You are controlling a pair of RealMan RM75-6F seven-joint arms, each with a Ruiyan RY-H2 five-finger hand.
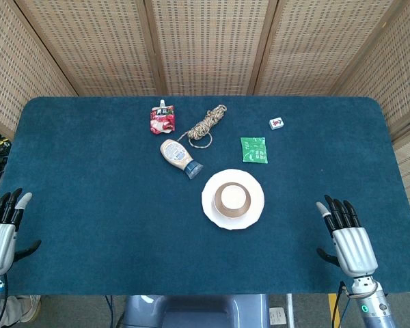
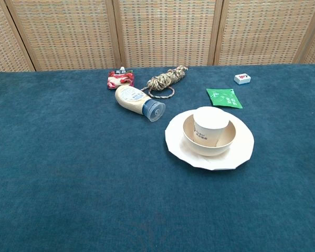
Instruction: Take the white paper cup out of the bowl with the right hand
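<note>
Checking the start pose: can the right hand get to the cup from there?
Probably yes. The right hand hovers open above the table's near edge; the carpet between it and the bowl is bare, and the cup stands above the bowl's rim.

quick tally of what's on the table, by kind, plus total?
Paper cup: 1
Bowl: 1
Plate: 1
Squeeze bottle: 1
Red pouch: 1
Rope coil: 1
Green packet: 1
Small tile: 1
Total: 8
</note>
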